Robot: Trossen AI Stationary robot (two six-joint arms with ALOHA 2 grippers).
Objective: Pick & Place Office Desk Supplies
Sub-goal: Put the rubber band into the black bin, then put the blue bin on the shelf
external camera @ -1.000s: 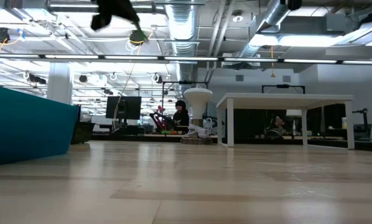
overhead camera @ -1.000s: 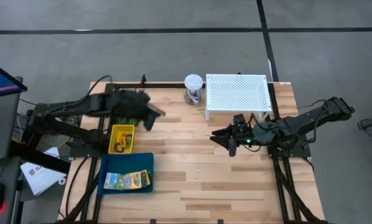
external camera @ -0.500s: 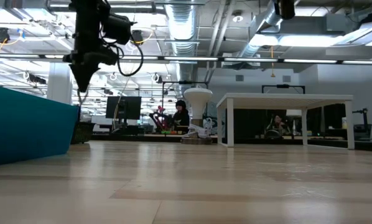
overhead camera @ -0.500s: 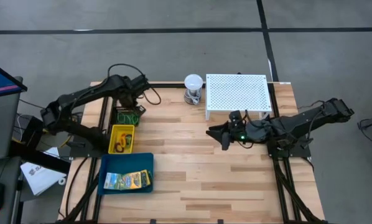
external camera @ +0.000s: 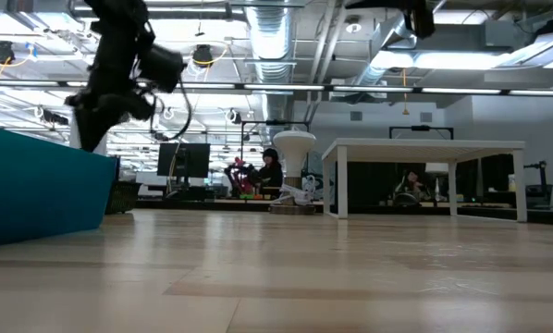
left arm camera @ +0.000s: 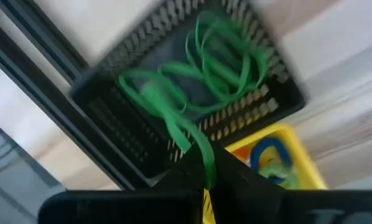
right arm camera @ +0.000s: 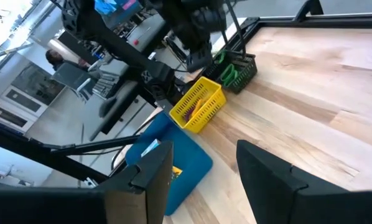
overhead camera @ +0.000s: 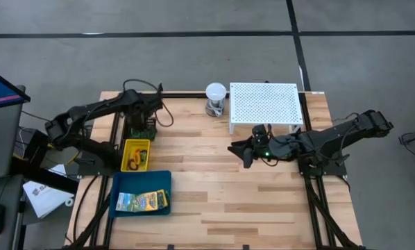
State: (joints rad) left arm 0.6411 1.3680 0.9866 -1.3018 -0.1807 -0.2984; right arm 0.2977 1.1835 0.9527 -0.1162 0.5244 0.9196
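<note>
The left gripper (overhead camera: 146, 117) has swung in over the black mesh basket (overhead camera: 142, 130) at the table's far left; a second ago it was off to the side, nearer the table's middle. Its fingers are clenched on a thin green loop (left arm camera: 192, 140), which trails from the fingertips down toward the tangle of green loops (left arm camera: 220, 59) already lying in the basket. That puts the held loop right above where its kind is collected, so the drop looks close, though it is not yet let go.

Just beside the basket sits the yellow plastic bin (overhead camera: 135, 155) with orange and blue pieces in it, and next to that the blue tray (overhead camera: 141, 194) holding flat green-yellow printed packets (overhead camera: 142, 201).

The right gripper (overhead camera: 248, 154) has eased a little toward the table's middle, near the white perforated stand (overhead camera: 264, 103); its fingers stand apart and hold nothing
</note>
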